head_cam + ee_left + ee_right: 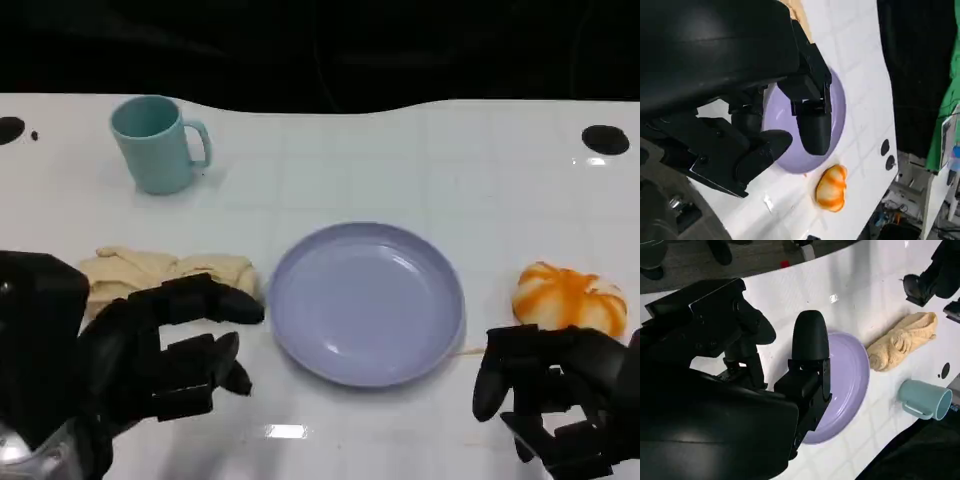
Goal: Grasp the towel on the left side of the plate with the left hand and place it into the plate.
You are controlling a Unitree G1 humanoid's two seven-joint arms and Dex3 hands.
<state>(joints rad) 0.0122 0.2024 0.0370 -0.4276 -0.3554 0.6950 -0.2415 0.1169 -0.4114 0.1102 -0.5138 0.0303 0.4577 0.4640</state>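
No brand, label or legible writing is seen on any item. The towel (165, 274), a crumpled beige cloth, is laid on the white table (420, 160) at the centre left of the head view, just beside the left rim of the lavender plate (365, 302); whether cloth and rim touch cannot be told. Its long axis is run left to right across the frame, with one end pointed toward the plate. In the right wrist view the towel (901, 341) is seen at the upper right, stretched diagonally, beside the plate (845, 385).

The left hand (160, 355) is held at the lower left of the head view, just in front of the towel, its fingers spread apart and curved, with nothing between them. The right hand (555, 395) is placed at the lower right, its fingers loosely curled and apart, holding nothing, below an orange-and-white pumpkin-like object (570, 298).

A teal mug (155, 143) is stood upright at the upper left, its handle turned to the right, well apart from the towel.
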